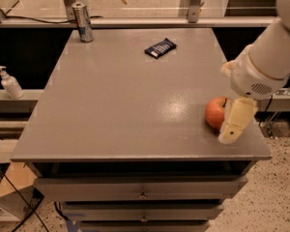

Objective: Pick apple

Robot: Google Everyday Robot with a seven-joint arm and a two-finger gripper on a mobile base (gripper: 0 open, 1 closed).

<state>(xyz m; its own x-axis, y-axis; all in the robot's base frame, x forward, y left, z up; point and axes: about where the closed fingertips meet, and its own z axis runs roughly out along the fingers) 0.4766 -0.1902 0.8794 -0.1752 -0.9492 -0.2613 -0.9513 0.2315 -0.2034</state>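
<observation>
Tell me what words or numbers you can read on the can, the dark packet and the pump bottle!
Nothing here can be read.
Can: markings too small to read.
Dark packet: pale marks, too small to read.
Pump bottle: no readable label.
The tool, by the apple at the table right edge, shows no writing.

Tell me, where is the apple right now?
In the camera view, the apple sits on the grey table near its front corner on the picture's right. The gripper is right beside it and covers part of it.
</observation>
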